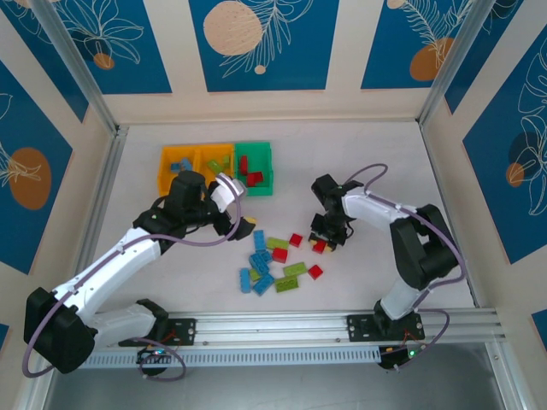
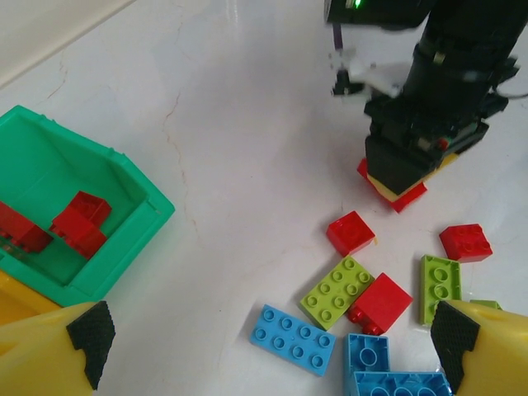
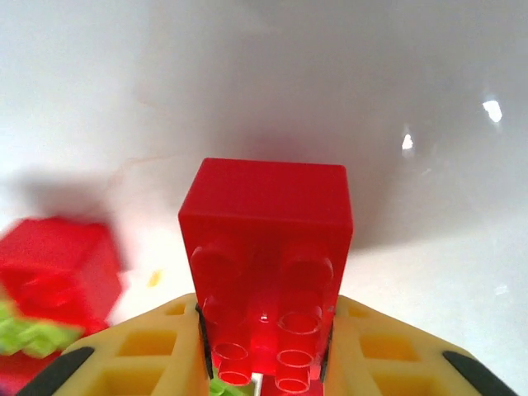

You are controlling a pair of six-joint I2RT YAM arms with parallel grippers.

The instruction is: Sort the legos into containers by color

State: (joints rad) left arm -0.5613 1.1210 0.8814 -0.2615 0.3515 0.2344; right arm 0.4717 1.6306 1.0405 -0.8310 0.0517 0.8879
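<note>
White tabletop (image 1: 376, 154) walled by blue panels; low over it the right end effector (image 1: 327, 237) is clenched on a red brick (image 3: 266, 239), pinched by its sides for carrying; its likely home is the green bin (image 1: 255, 167), far and to the left, where other red ones lie; the left end effector (image 2: 271, 334) hangs released, wide apart, between that bin and the loose legos (image 1: 269, 260), seemingly ready to pick.
</note>
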